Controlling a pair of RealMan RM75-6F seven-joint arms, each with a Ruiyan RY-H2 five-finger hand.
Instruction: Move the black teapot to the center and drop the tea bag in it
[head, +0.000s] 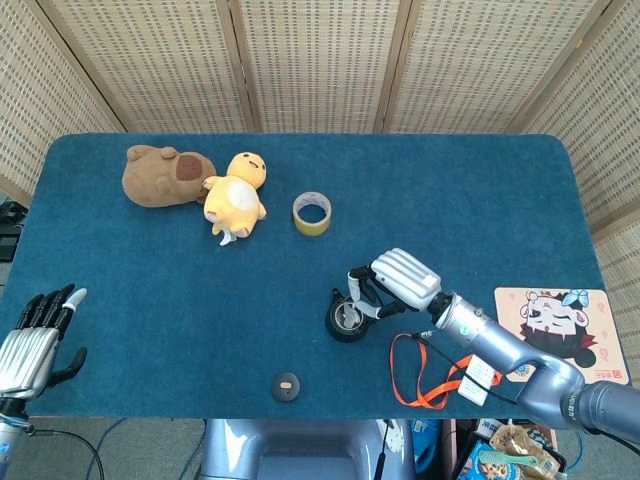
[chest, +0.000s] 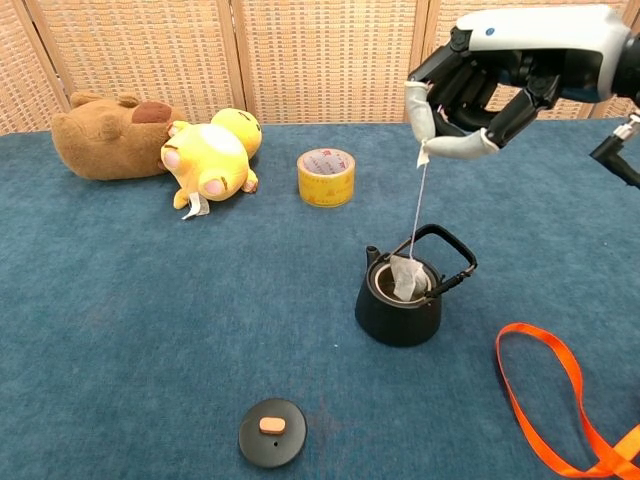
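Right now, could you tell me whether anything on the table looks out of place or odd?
The teapot's lid lies apart near the front edge. An orange lanyard trails beside the teapot, and the tea bag sits only partly in the opening, its string pinched by the right hand.

silver arm (head: 500, 342), robot hand (chest: 470, 85) — black fingers, pale tips
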